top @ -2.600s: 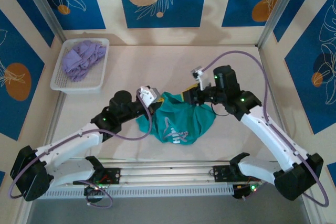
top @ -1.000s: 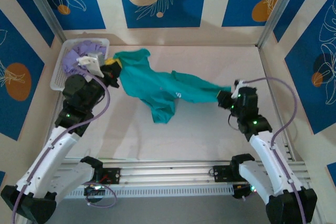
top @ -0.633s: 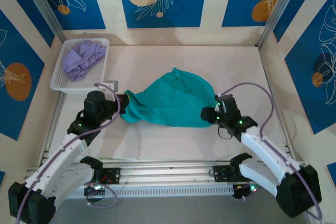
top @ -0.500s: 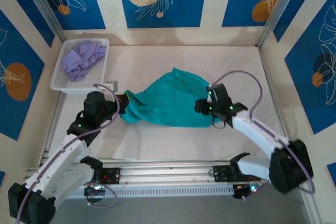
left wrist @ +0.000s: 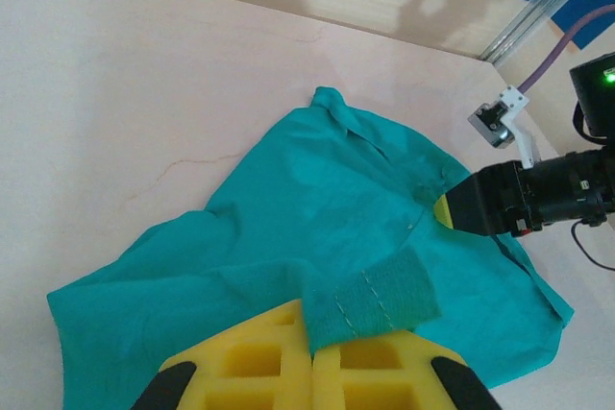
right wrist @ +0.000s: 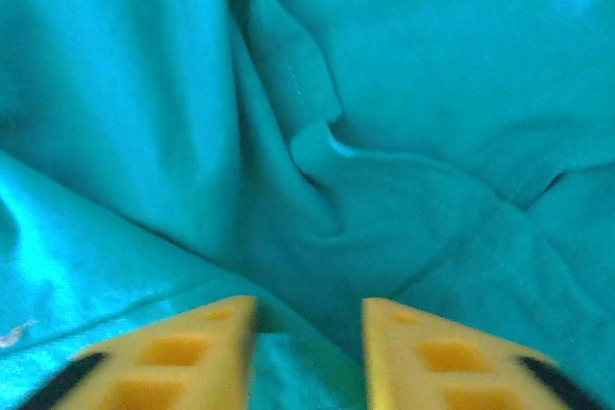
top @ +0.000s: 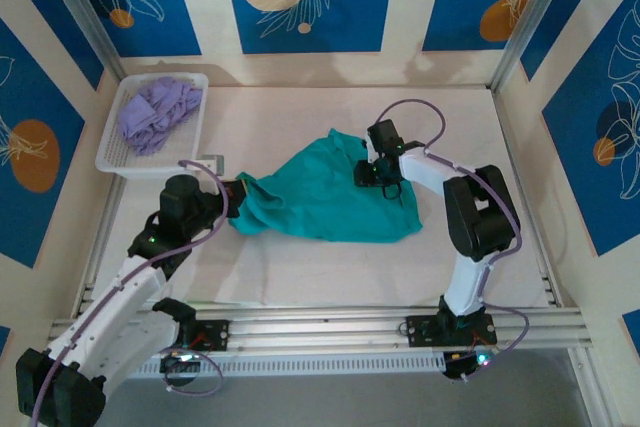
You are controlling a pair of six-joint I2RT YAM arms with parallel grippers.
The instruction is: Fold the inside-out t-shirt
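The right gripper has swung in from the t-shirt's right edge to its far fold.
The left gripper is pinched tight on a hem at the left end of the teal shirt, which lies crumpled mid-table; the right one's fingers stand apart, holding nothing.

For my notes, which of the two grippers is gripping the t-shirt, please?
The left gripper, shut on an edge of the t-shirt; the right gripper stands open at the cloth.

2 white arms w/ black joints, purple cables, green LEDs, yellow gripper pads
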